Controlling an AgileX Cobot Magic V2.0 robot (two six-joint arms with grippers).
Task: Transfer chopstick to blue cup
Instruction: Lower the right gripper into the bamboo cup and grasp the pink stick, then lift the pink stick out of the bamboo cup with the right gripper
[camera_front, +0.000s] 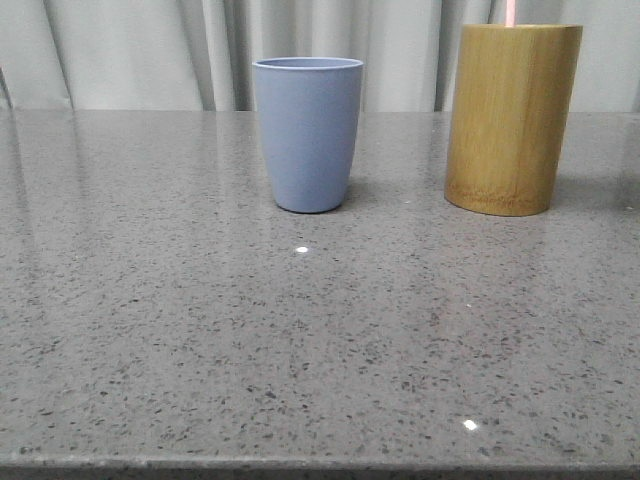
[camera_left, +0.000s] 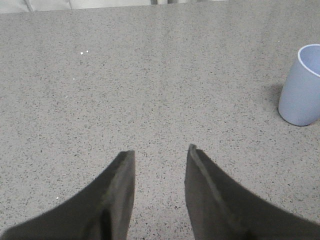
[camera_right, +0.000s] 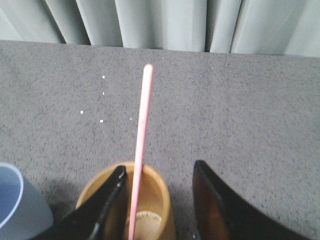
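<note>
The blue cup (camera_front: 308, 133) is seen upright on the grey speckled worktop (camera_front: 300, 350), with a taller bamboo holder (camera_front: 512, 118) well apart to its right. One pink chopstick (camera_right: 139, 150) is seen rising from the holder, between the spread fingers of the right tool (camera_right: 159, 172), untouched. The left tool (camera_left: 160, 152) is held open and empty over bare worktop, left of the cup.
</note>
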